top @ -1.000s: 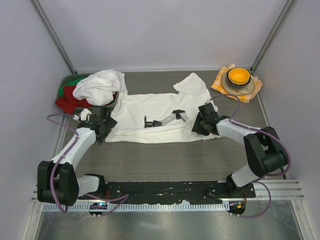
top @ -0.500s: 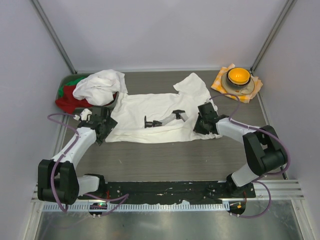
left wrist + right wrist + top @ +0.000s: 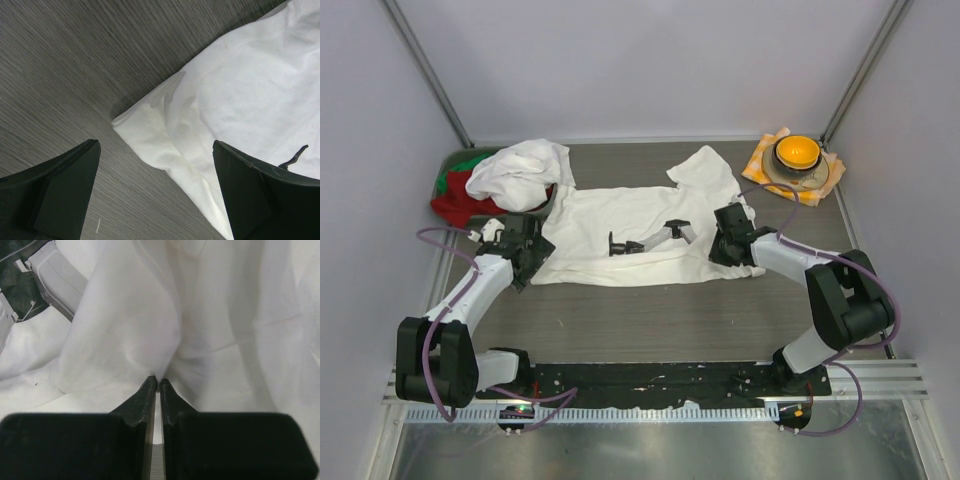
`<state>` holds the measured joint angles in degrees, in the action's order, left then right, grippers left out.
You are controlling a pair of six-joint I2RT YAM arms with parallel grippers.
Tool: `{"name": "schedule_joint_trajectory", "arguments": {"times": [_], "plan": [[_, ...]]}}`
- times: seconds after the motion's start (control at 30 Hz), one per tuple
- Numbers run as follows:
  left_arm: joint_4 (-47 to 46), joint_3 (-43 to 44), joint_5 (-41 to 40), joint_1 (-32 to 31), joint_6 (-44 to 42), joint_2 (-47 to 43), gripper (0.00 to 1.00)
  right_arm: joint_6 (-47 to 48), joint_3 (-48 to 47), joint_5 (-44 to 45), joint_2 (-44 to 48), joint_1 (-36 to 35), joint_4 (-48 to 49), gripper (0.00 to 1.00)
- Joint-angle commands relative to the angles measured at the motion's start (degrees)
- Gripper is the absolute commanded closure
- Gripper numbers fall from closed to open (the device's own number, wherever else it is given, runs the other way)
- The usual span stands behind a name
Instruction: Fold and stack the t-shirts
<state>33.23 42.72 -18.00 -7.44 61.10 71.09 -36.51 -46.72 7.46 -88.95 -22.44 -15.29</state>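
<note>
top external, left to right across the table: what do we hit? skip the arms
red and green garments → crumpled t-shirt → spread t-shirt → checked cloth with the orange bowl on it

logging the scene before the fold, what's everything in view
spread t-shirt: 1, white, flat at table centre
crumpled t-shirt: 1, white, back left, on the garments
garments: red and green, heaped back left
checked cloth: 1, orange and white, back right
bowl: 1, orange inside, on the checked cloth
table: 1, grey wood grain
left gripper: open, at the spread t-shirt's near left corner
right gripper: shut on the spread t-shirt's right edge
</note>
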Motion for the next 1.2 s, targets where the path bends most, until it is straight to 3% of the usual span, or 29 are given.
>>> {"name": "schedule_joint_trajectory", "arguments": {"times": [0.0,0.1,0.4,0.73,0.8,0.83,0.93,1.03,1.17], "plan": [[-0.7,0.0,-1.3,-0.1,-0.3,-0.2,0.0,0.6,-2.2,1.7,-0.8,-0.3,1.2,0.9],[-0.7,0.1,-1.3,-0.1,-0.4,-0.2,0.0,0.8,-3.0,2.1,-0.8,-0.3,0.8,0.99],[-0.6,0.3,-1.0,-0.1,-0.5,-0.3,0.0,1.8,-11.4,2.9,-0.3,-1.6,-2.5,0.99],[-0.6,-0.1,-1.5,-0.1,-0.9,-0.1,0.0,2.1,-27.9,1.4,-12.7,-2.5,-1.8,0.99],[-0.5,0.0,-1.6,-0.1,-1.1,-0.1,0.0,2.9,-30.4,1.1,-17.3,-2.6,-3.0,0.77],[-0.5,0.0,-1.8,-0.1,-1.2,-0.2,0.0,3.1,-31.3,0.9,-18.2,-2.6,-2.7,0.49],[-0.5,-0.2,-1.8,-0.1,-1.3,-0.2,0.0,3.7,-29.1,1.0,-17.3,-2.7,1.2,0.06],[-0.4,-0.3,-1.6,-0.1,-1.9,-0.7,0.0,4.6,-22.9,2.6,-10.1,-3.2,8.2,0.03],[0.0,1.3,-0.4,-0.1,-3.4,-1.2,0.0,5.7,-17.8,5.5,-0.5,-5.6,7.7,0.02]]}}
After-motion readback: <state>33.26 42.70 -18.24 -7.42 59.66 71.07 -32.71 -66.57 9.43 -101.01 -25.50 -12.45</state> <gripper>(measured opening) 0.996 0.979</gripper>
